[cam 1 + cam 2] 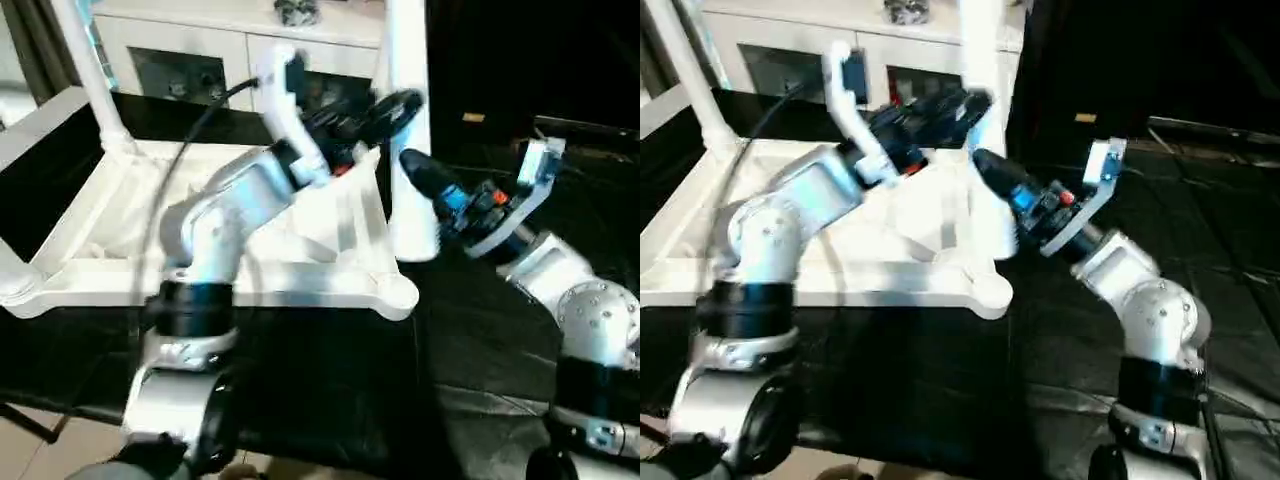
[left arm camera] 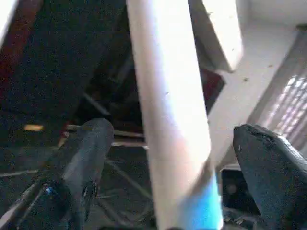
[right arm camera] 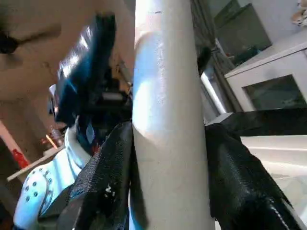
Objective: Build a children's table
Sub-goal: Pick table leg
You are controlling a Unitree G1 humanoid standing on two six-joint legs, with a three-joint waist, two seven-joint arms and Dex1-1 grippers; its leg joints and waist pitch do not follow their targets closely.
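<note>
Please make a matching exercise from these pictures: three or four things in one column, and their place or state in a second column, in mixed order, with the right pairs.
Things:
1. left hand
2. right hand
3. tabletop
4. cabinet

States or places:
A. lying with its ribbed underside up
B. fingers spread, apart from the leg between them
C. standing behind the work, with dark glass doors
D. fingers pressed on both sides of the leg

Pairs: 1-B, 2-D, 3-A, 4-C

Upright leg [image 1: 405, 130] fills gap between left claw [image 2: 168, 158] fingers — slack both sides
</note>
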